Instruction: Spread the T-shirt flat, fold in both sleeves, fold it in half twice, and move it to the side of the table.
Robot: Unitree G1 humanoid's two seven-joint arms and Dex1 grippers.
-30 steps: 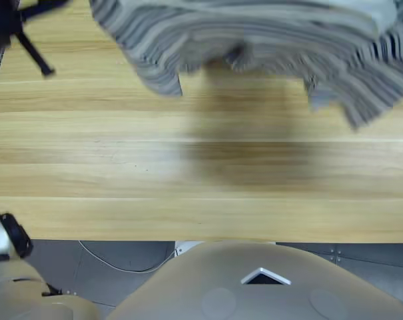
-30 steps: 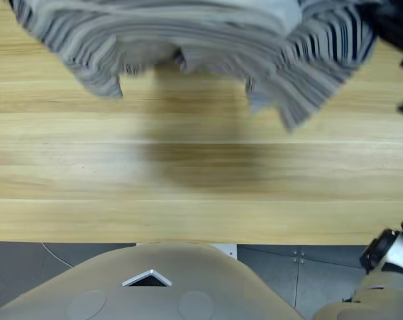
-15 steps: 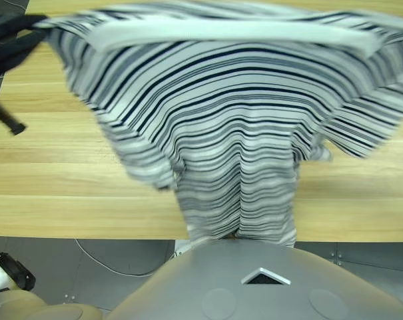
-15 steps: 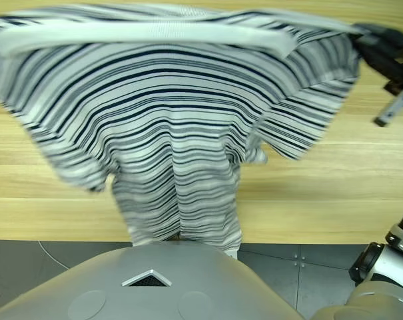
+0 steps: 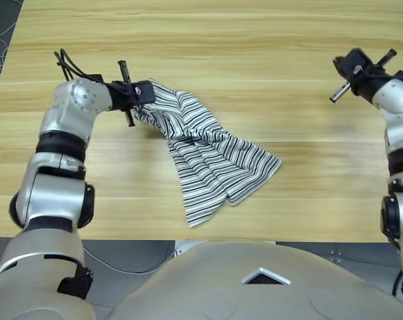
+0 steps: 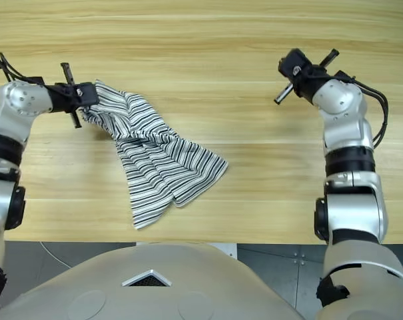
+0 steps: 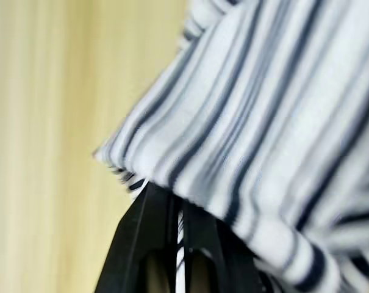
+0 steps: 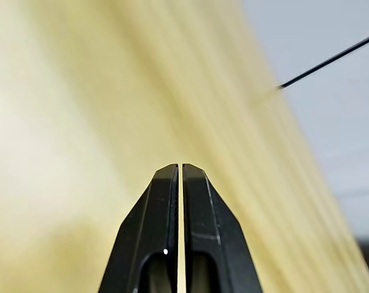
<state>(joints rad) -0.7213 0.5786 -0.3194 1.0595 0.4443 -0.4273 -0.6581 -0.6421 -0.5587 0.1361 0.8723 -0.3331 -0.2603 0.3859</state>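
Observation:
The black-and-white striped T-shirt [image 5: 208,160] lies bunched in a twisted strip on the wooden table [image 5: 254,40], running from the left side toward the front edge. My left gripper [image 5: 146,93] is shut on the shirt's upper end, low over the table; in the left wrist view, striped cloth [image 7: 263,122] is pinched between the fingers [image 7: 157,220]. My right gripper [image 6: 287,65] hovers over the right part of the table, well clear of the shirt. It is shut with nothing in it, and the right wrist view shows its fingers [image 8: 169,201] pressed together over bare wood.
The table's front edge [image 5: 201,240] runs just below the shirt's lower end. Grey floor with a cable [image 5: 114,263] lies beyond it. Bare wood spans the gap between the shirt and the right gripper.
The shirt was held up and spread between both grippers near the camera. Now the right gripper is empty, and the shirt has dropped onto the table, held only by the left.

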